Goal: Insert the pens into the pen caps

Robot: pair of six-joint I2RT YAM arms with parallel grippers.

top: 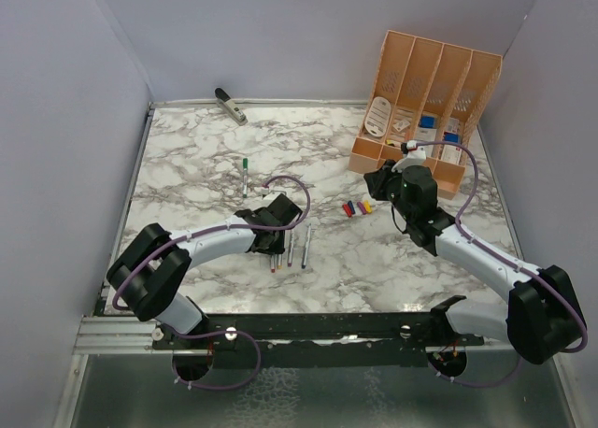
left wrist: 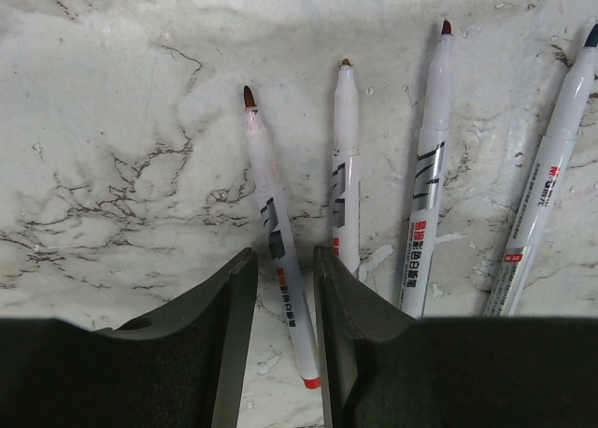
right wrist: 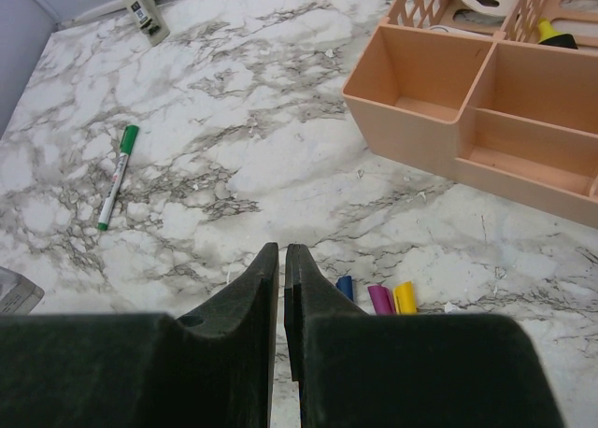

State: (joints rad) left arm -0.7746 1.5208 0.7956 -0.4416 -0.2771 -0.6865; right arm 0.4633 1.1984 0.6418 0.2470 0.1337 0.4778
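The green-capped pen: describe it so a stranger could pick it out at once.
On the marble table, look left of centre, between the grey-black tool at the back edge and the row of uncapped pens under the left gripper. The green-capped pen lies there alone, the only pen wearing a cap.

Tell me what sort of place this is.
Probably a lab robot test cell: plain walls box in a marble-pattern tabletop, and the left arm and right arm are bolted to a rail at its near edge.
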